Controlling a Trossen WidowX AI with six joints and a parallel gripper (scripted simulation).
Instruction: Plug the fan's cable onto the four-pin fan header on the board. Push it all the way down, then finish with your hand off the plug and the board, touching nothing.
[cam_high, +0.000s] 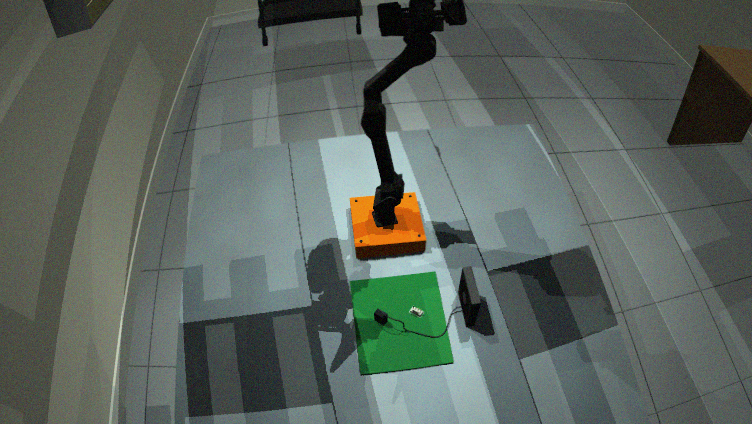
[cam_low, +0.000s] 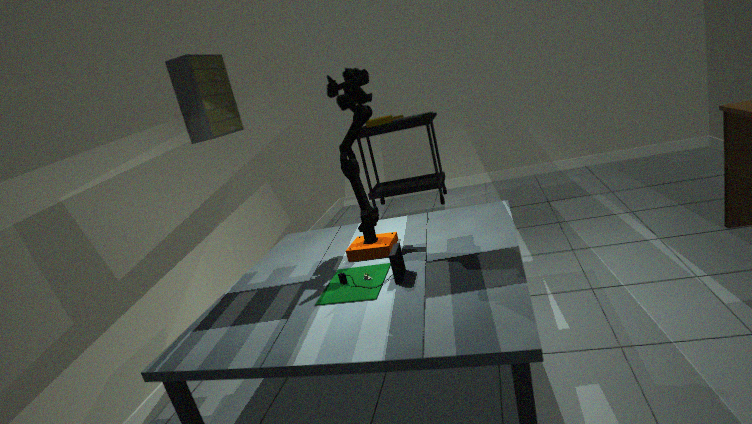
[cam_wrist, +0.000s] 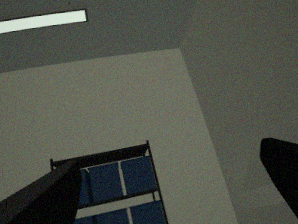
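A green board (cam_high: 400, 352) (cam_low: 337, 298) lies flat on the table in front of the arm's orange base. A small white fan header (cam_high: 416, 311) (cam_low: 367, 277) is on the board. The black plug (cam_high: 380, 316) (cam_low: 343, 278) stands on the board, left of the header and apart from it. A thin cable (cam_high: 429, 336) runs from it across the board to the black fan (cam_high: 470, 300) (cam_low: 398, 267), which stands just right of the board. My gripper (cam_wrist: 171, 160) is open, with nothing between its fingers in the wrist view. It is raised high above the table, far from plug and board.
The orange base (cam_high: 387, 231) (cam_low: 371, 251) is behind the board. A black cart (cam_high: 310, 13) (cam_low: 408, 185) stands beyond the table, and a brown cabinet (cam_high: 708, 100) (cam_low: 737, 168) is at the right. The wrist view shows a wall, a ceiling light (cam_wrist: 45, 21) and a black rack with blue bins.
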